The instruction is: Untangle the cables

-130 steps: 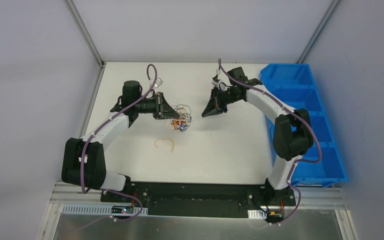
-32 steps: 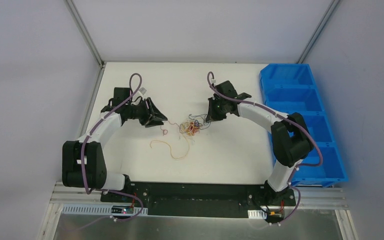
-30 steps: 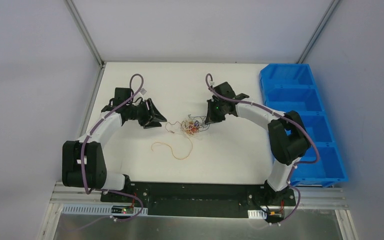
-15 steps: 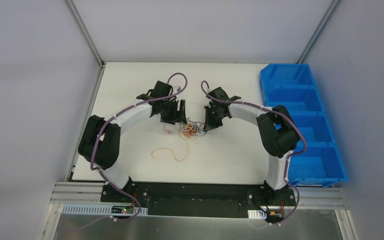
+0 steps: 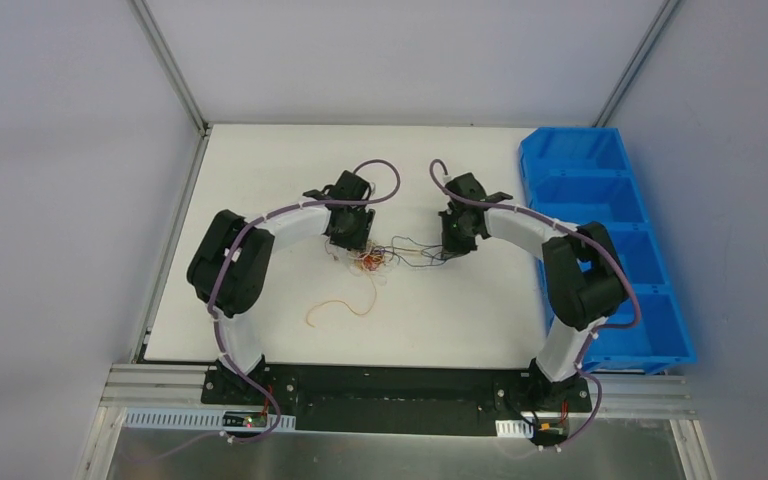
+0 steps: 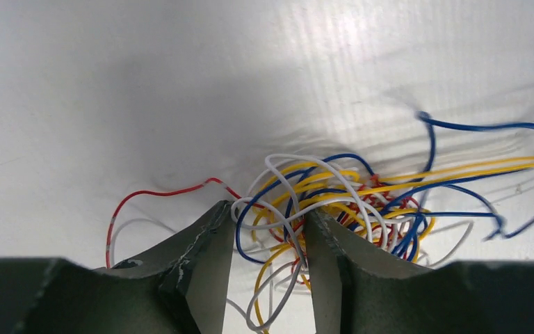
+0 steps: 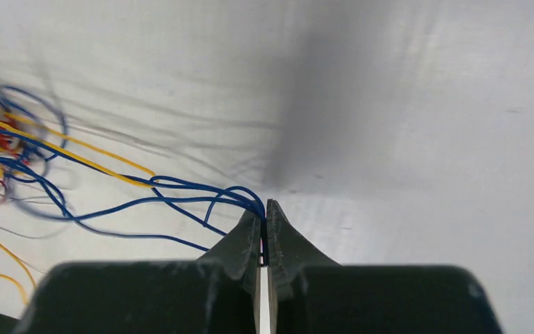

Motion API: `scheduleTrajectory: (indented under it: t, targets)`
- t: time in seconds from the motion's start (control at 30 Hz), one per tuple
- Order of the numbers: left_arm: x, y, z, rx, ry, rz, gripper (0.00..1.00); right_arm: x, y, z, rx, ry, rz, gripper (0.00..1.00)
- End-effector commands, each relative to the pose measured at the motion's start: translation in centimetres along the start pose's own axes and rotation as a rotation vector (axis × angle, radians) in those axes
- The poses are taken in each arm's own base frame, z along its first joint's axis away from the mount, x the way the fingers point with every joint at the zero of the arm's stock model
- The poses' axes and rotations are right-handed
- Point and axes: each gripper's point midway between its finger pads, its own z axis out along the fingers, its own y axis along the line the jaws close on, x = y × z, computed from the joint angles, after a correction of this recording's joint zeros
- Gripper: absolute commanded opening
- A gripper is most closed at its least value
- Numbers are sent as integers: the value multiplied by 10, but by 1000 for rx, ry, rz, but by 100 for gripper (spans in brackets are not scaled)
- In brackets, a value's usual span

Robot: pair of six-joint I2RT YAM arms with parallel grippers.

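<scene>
The cables form a small knotted clump [image 5: 370,258] of yellow, red, white and blue wires mid-table; in the left wrist view the clump [image 6: 334,209] sits just ahead of my fingers. My left gripper [image 5: 352,243] points down at the clump's left edge. There my left gripper [image 6: 268,212] is open, with loose white, blue and yellow loops lying between its jaws. My right gripper [image 5: 450,248] is shut on several blue wires [image 7: 181,184], which stretch left from my right gripper [image 7: 265,207] to the clump.
A loose orange wire [image 5: 345,305] curls on the table nearer the arm bases. A red-and-white wire [image 6: 160,193] trails left of the clump. A blue compartment bin [image 5: 600,180] runs along the table's right edge.
My left arm swung right from the table's left side onto the clump. My right gripper pulled to the right, drawing blue and yellow strands out of the clump.
</scene>
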Motion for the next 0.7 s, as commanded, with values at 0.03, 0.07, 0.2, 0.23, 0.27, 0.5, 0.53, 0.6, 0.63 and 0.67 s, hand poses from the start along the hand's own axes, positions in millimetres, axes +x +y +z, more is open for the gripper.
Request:
scheduleTrajectory:
  t: [0.03, 0.07, 0.2, 0.23, 0.27, 0.5, 0.53, 0.6, 0.63, 0.67]
  targets:
    - [32, 102, -26, -257, 104, 27, 38, 4, -85, -47, 229, -34, -20, 0]
    - [33, 112, -30, -250, 107, 14, 33, 3, -93, -55, 241, -42, -17, 0]
    - [43, 155, -45, -261, 146, -18, 13, -9, -115, -86, 268, -99, -7, 0]
    - [47, 165, -47, -258, 161, -36, 11, -12, -121, -94, 274, -116, -2, 0]
    - [52, 174, -49, -260, 178, -50, 11, -17, -125, -104, 278, -136, 3, 0]
    - [80, 207, -55, -238, 235, -116, 18, -50, -134, -168, 231, -297, 23, 0]
    - [84, 208, -55, -233, 241, -124, 17, -53, -132, -177, 228, -316, 19, 0]
    - [90, 214, -54, -232, 252, -146, 14, -59, -119, -192, 162, -356, 7, 0]
    - [91, 215, -54, -227, 255, -154, 12, -62, -111, -200, 121, -378, -2, 0]
    - [92, 215, -54, -221, 253, -160, 8, -64, -105, -206, 85, -394, -8, 0]
